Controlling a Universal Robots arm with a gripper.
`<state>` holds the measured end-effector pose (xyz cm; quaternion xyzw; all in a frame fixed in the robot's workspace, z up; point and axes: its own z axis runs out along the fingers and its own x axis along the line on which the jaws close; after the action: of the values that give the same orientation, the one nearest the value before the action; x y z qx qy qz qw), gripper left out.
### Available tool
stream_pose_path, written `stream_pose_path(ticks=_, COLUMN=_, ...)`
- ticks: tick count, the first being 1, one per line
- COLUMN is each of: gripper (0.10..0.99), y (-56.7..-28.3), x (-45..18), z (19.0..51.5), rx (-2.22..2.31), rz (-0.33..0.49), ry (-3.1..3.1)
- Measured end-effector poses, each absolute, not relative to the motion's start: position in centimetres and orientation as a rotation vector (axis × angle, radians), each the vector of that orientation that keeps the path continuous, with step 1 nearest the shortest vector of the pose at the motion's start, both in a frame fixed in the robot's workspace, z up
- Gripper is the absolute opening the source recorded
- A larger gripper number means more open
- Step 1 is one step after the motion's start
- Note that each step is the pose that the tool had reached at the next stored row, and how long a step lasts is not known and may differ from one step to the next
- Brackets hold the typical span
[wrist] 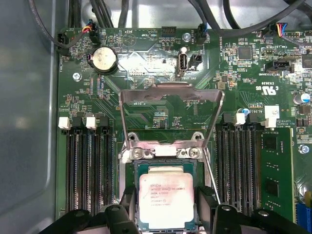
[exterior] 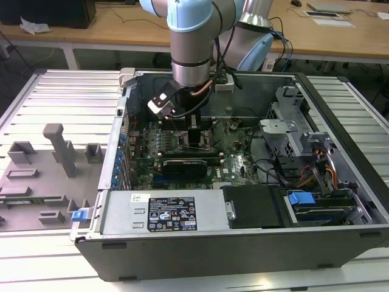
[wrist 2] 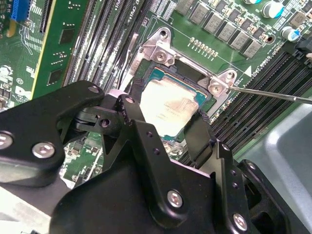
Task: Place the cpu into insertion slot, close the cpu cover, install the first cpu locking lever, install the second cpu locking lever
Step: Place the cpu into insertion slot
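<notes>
- Claw [wrist 2: 168, 124] low over insertion slot [wrist: 168, 158] inside open PC case [exterior: 255, 243], fingers [wrist: 127, 197] flanking cpu [wrist: 166, 200] on two sides.
- Pinching cpu or just spread beside it: cannot tell.
- Cpu flat in slot, silver top up.
- Cpu cover [wrist: 170, 114] raised on hinge, open.
- Thin lever rod [wrist 2: 273, 94] free beside slot.

Slatted metal workbench [exterior: 55, 91] beneath an open computer case [exterior: 243, 243].
Behind the case, long wooden desks [exterior: 121, 27] cross the room; grey fixture blocks [exterior: 58, 143] stand beside it.
</notes>
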<state>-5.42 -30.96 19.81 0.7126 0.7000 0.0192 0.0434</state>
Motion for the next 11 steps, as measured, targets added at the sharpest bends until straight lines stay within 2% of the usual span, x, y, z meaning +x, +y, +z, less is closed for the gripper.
stream_pose_path(ticks=11, gripper=0.616, y=-31.0, x=-5.4, z=21.1, rx=2.179, rz=0.059, ry=2.140)
